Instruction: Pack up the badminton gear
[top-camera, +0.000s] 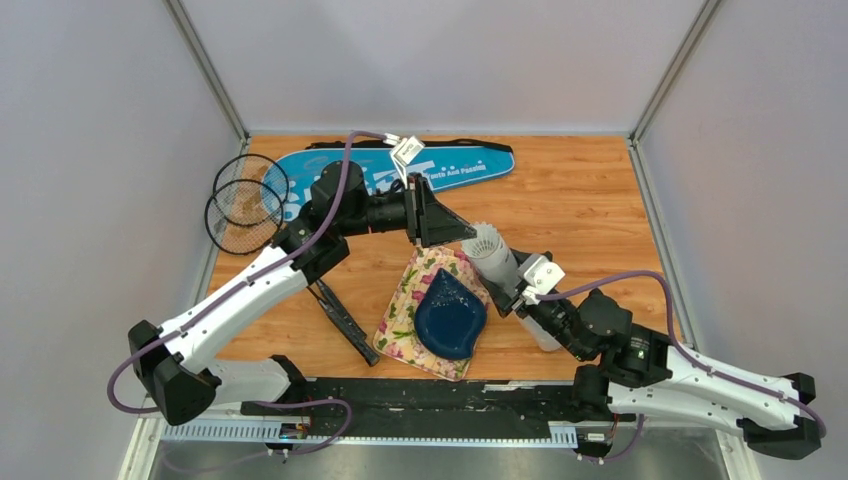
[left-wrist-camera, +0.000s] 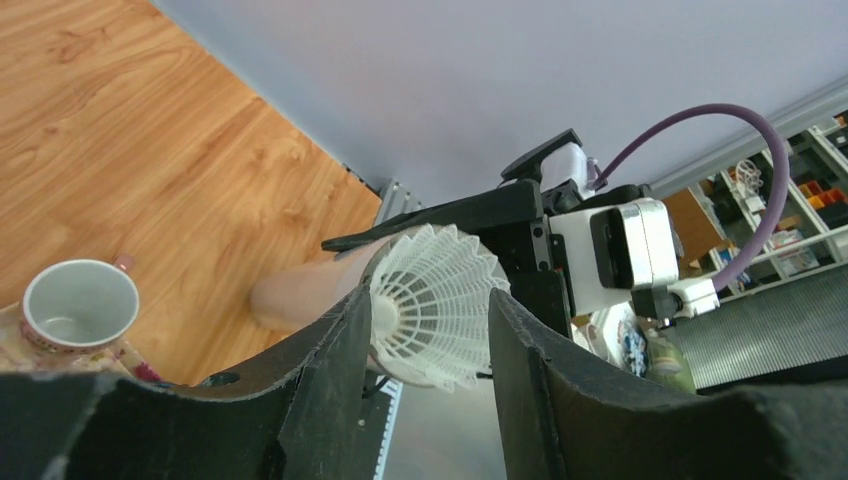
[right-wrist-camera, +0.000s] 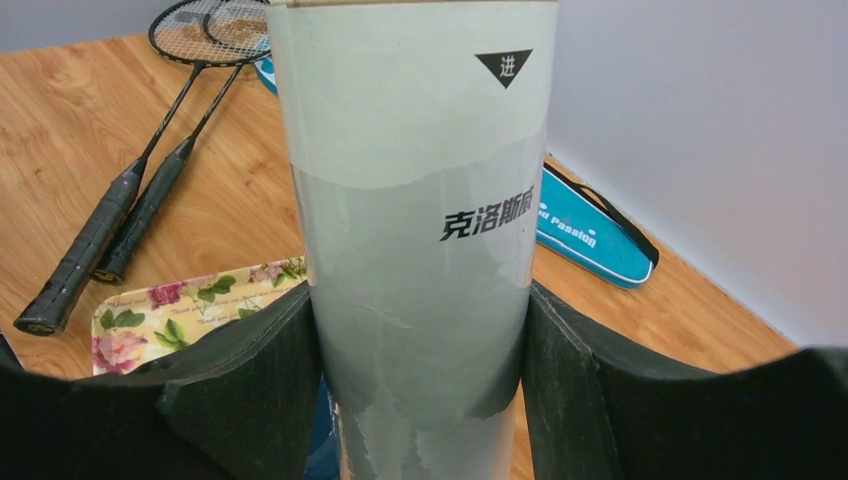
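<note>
My right gripper (right-wrist-camera: 418, 300) clamps the long white tube (right-wrist-camera: 420, 200). On my left gripper (left-wrist-camera: 428, 300), the fingers (left-wrist-camera: 330, 400) flank a white shuttlecock (left-wrist-camera: 440, 285) at the tube's mouth; I can't tell if they're pinching it.

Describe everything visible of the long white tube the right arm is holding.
The long white cardboard-looking tube is a plain cylinder with a black triangle mark and black Chinese characters printed on it. The right gripper clamps it between both black fingers, its mouth aimed at the left gripper. A white plastic-looking shuttlecock sits in that open mouth.
</note>
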